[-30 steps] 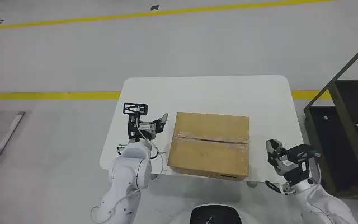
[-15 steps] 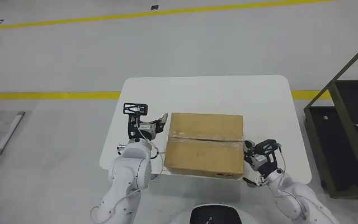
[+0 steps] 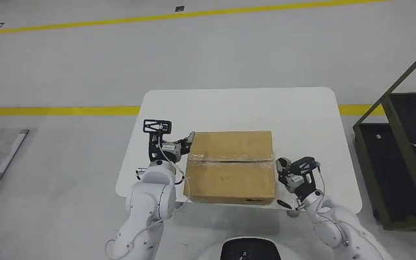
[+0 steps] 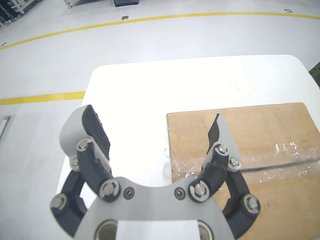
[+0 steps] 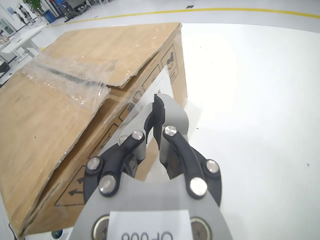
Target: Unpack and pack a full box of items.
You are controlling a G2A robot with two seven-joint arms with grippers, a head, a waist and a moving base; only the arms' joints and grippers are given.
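A brown cardboard box lies at the table's front middle, its flaps down under torn clear tape along the seam. My left gripper stands open at the box's left end; in the left wrist view one finger overlaps the box near its corner and the other is over bare table. My right gripper is shut with nothing in it, its tips just clear of the right end wall of the box, beside a white label. One top flap edge sits slightly raised.
The white table has bare room behind the box and to its right. A dark green rack stands off the table's right side. The box's front edge lies close to the table's front edge.
My right gripper came in from the right and met the box's end; the box has slid left toward the left gripper. The left arm has kept still.
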